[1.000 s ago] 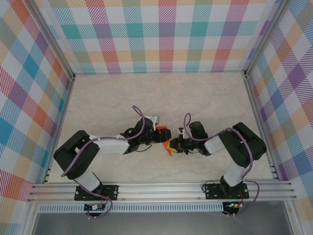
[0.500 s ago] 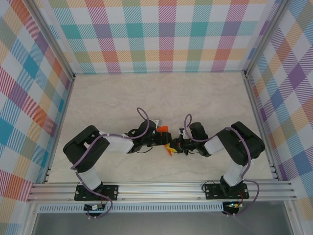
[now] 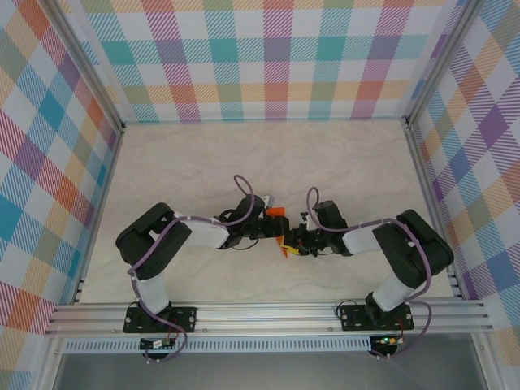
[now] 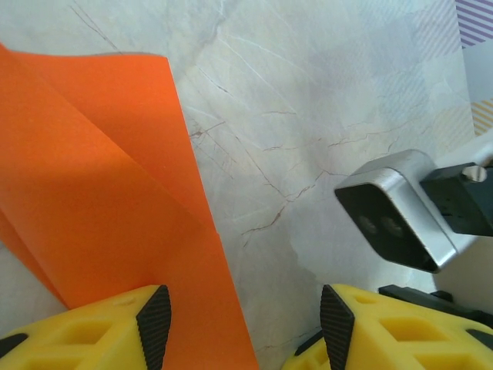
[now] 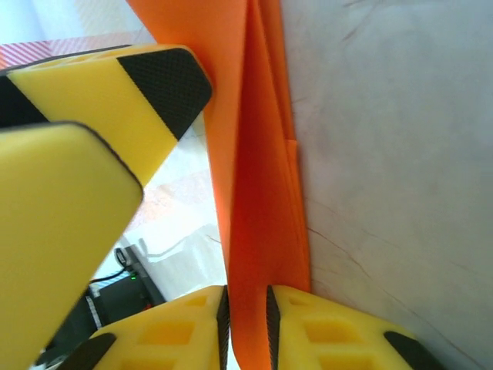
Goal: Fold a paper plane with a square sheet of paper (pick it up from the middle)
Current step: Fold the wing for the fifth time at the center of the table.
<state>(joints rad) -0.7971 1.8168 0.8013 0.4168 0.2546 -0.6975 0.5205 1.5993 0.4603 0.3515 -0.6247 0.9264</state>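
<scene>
The square sheet of paper [image 3: 283, 246], already creased into a narrow layered strip, sits low over the pale marbled table [image 3: 341, 162], right between the tips of the two arms. The right gripper [image 5: 246, 308] has the folds running through the slim gap between its pads. The layers fill that gap (they fan apart a little), but it cannot be told whether the pads press them or merely flank them. This placement looks meant to steady the crease while the other arm works on a flap. The left gripper [image 4: 239, 308] has its jaws spread wide, one pad beside the orange flap and the other over bare table, pinching nothing. Its yellow fingers [image 5: 100, 85] crowd close beside the sheet in the right wrist view. The right arm's silver camera housing [image 4: 393, 216] sits just across from the left gripper, so the two wrists leave each other little room.
</scene>
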